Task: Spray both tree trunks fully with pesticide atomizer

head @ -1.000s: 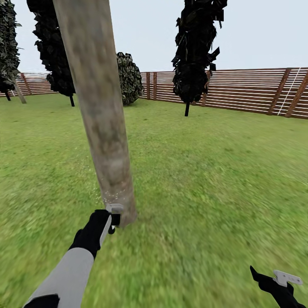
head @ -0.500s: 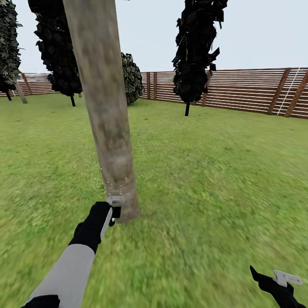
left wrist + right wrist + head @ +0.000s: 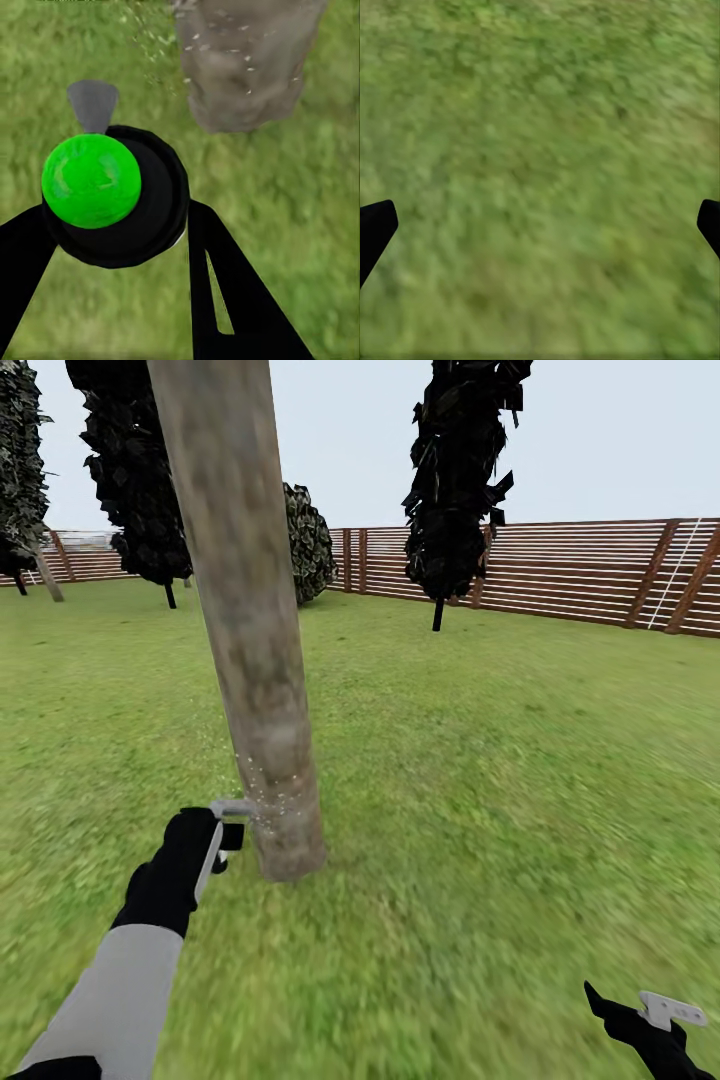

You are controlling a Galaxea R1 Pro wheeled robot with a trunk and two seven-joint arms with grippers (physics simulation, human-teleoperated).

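A thick mottled grey-brown tree trunk (image 3: 250, 650) rises from the grass just ahead of me. My left gripper (image 3: 233, 820) is shut on the pesticide atomizer (image 3: 232, 837), low beside the trunk's base on its left. In the left wrist view the atomizer (image 3: 154, 206) is a black round body with a bright green cap, clamped between both black fingers (image 3: 225, 292), with the trunk (image 3: 244, 67) just beyond. Whitish pesticide specks (image 3: 272, 792) dot the lower bark and hang in the air (image 3: 154, 41). The right gripper (image 3: 665, 1010) hangs open over grass. A second tree (image 3: 45, 575) with a pale trunk stands far off at the left.
Black-leaved thin-trunk trees (image 3: 455, 480) and a round bush (image 3: 310, 545) stand farther back on the lawn. A brown slatted fence (image 3: 580, 575) rings the garden behind them. Open grass (image 3: 500, 780) spreads to the right of the trunk.
My left gripper with the atomizer has shifted left and slightly up, from in front of the trunk's base to its left side. The right arm has not moved.
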